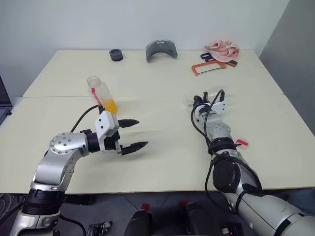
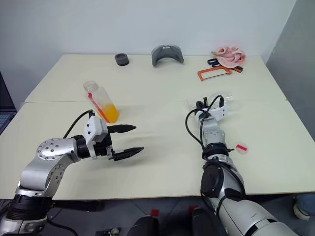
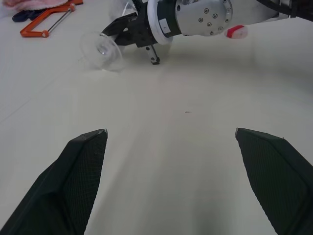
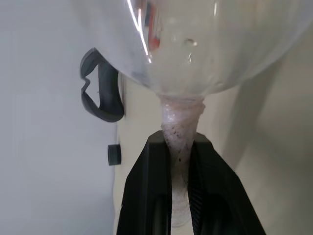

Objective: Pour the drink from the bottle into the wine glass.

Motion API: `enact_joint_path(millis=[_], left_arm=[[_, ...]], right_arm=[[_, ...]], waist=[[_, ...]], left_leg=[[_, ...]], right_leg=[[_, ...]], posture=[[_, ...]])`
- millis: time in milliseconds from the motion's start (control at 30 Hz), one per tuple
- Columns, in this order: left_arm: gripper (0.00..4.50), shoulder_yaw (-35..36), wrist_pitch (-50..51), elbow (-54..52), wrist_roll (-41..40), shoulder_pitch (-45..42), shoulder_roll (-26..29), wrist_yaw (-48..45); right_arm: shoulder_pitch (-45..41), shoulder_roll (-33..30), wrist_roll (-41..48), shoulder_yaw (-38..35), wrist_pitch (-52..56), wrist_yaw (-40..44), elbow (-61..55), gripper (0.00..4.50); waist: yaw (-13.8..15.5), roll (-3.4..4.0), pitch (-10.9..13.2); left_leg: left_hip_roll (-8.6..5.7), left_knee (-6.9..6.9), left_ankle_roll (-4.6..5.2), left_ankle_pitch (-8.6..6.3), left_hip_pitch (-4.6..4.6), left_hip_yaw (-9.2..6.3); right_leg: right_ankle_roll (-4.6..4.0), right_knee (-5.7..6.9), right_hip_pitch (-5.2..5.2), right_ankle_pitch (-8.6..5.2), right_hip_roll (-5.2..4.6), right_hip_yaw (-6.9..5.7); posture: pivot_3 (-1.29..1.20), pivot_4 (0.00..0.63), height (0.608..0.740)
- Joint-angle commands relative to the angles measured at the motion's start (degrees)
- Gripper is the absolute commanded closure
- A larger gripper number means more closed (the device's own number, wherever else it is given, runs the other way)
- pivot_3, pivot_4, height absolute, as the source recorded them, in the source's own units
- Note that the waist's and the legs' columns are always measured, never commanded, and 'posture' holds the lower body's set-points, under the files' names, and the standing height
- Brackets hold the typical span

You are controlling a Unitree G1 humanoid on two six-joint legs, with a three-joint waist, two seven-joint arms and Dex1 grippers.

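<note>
Two black fingers of the right gripper (image 4: 180, 161) are clenched on the stem of the clear colourless stemmed wine glass (image 4: 195, 44), whose rounded bowl lies just past the fingertips. Seen from the left wrist, the glass lies on its side on the cream table (image 1: 162, 78), its flat round foot (image 3: 101, 49) sticking out beside that gripper. The bowl looks empty.

The left gripper (image 1: 133, 134) hangs released, jaws spread wide, with nothing between them. The small clear squarish plastic bottle (image 1: 102, 94) with a red-and-white label stripe stands tilted just behind this gripper, apart from its fingers. Bright orange-yellow drink (image 1: 111, 105) fills only the bottle's lower part. The bottle sits well apart from the glass, across the table.
</note>
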Motion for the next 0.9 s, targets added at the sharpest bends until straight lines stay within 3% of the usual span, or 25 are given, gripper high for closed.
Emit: enact_joint_path(millis=[33, 200, 300, 633, 900], left_arm=[[0.0, 0.6, 0.0, -1.1, -0.2, -0.3, -0.1, 0.8], [0.0, 0.5, 0.1, -0.5, -0.2, -0.9, -0.3, 1.5], [0.0, 0.3, -0.1, 0.6, 0.0, -1.5, -0.6, 1.6], [0.0, 2.2, 0.0, 1.4, -0.1, 0.0, -0.4, 3.4], [0.0, 7.3, 3.6, -1.4, -3.1, 2.2, -0.5, 8.4]], right_arm=[[4.5, -0.9, -11.0, 13.4, 0.0, 7.2, -12.5, 4.36], [12.3, -6.3, -32.8, 32.5, -12.1, 14.6, -16.4, 4.36], [16.4, -8.4, -41.0, 38.7, -18.4, 16.2, -13.6, 4.36], [19.8, -9.8, -52.2, 44.4, -29.1, 15.0, -7.0, 4.36], [12.6, -5.1, -50.1, 44.1, -37.8, 22.5, -4.0, 4.36]], waist=[[0.0, 0.05, 0.0], [0.0, 0.07, 0.0], [0.0, 0.06, 0.0], [0.0, 0.04, 0.0], [-0.3, 0.04, 0.0]], left_leg=[[0.0, -0.01, 0.0, 0.0, -0.02, -0.01], [-0.03, -0.02, -0.01, 0.0, -0.16, -0.08], [-0.05, -0.02, -0.01, 0.0, -0.13, -0.06], [-0.02, -0.01, -0.02, 0.01, -0.02, -0.1], [0.11, -0.02, -0.02, 0.01, 0.0, -0.12]], right_leg=[[0.0, 0.0, -0.02, 0.0, 0.0, 0.0], [0.0, -0.05, -0.21, 0.0, -0.02, 0.08], [0.0, -0.07, -0.18, 0.0, 0.0, 0.02], [0.0, -0.08, -0.09, 0.0, 0.01, 0.06], [0.0, -0.09, -0.09, 0.0, 0.02, 0.06]], posture=[[0.0, 0.15, 0.74], [0.0, 0.15, 0.74], [0.0, 0.15, 0.74], [0.0, 0.15, 0.74], [0.0, 0.15, 0.74]])
